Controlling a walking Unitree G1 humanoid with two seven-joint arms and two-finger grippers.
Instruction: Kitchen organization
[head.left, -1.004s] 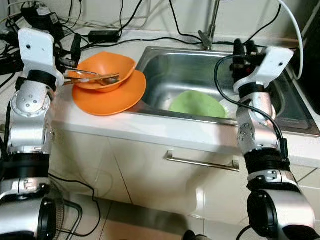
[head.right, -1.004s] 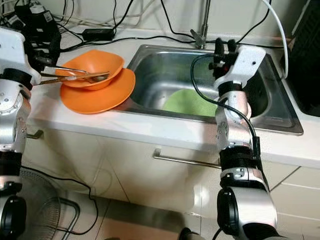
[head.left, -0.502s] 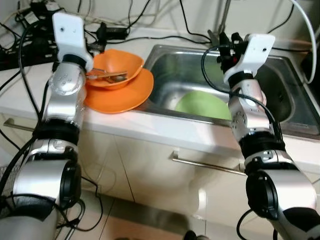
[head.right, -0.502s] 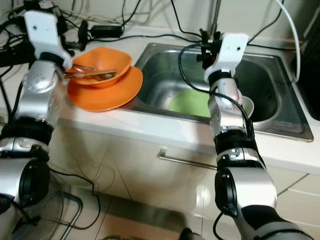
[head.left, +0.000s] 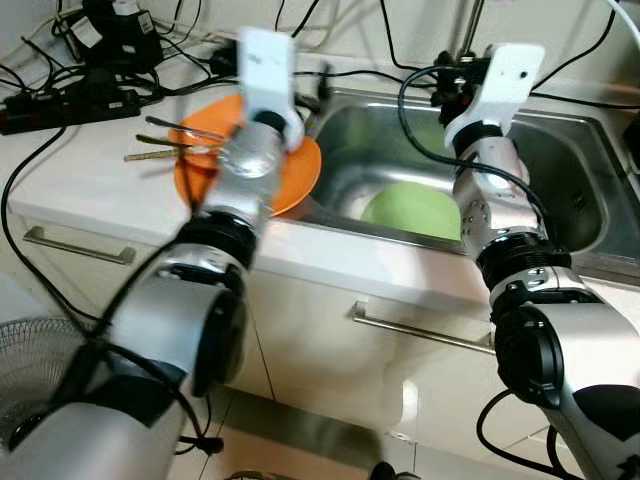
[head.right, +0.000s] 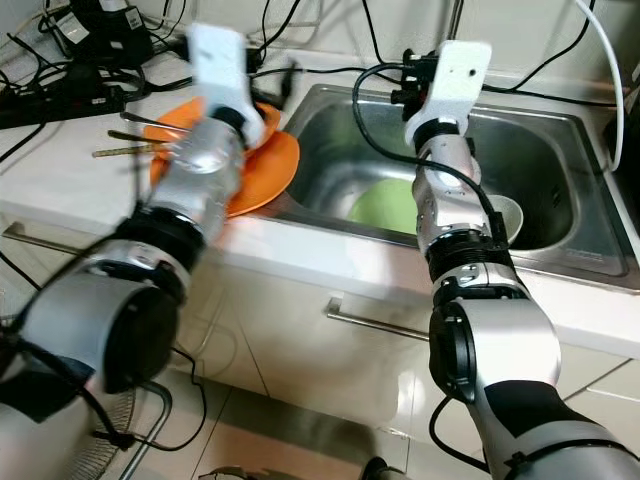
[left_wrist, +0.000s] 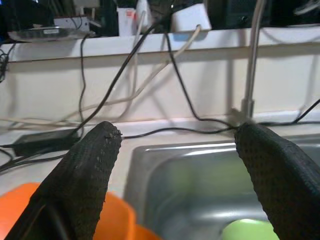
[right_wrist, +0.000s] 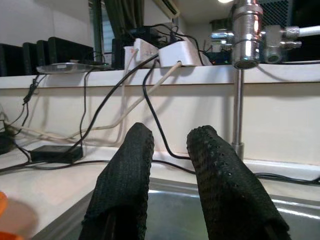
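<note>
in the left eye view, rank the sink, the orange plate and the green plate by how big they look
1. Sink, clearly largest.
2. Orange plate, though an arm hides part of it.
3. Green plate.

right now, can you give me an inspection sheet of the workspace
surface: white countertop with a stainless steel sink set into it.
job's things: orange plate beside the sink with utensils across it; round green plate and a small white cup in the basin.
clutter: black power strip and adapters at the back of the counter.
grippers: left gripper open, over the sink's edge by the orange plate; right gripper with a narrow gap, raised near the faucet.
cables: many black and white cables along the wall.
surroundings: cabinet fronts with metal handles; fan grille on the floor.
</note>
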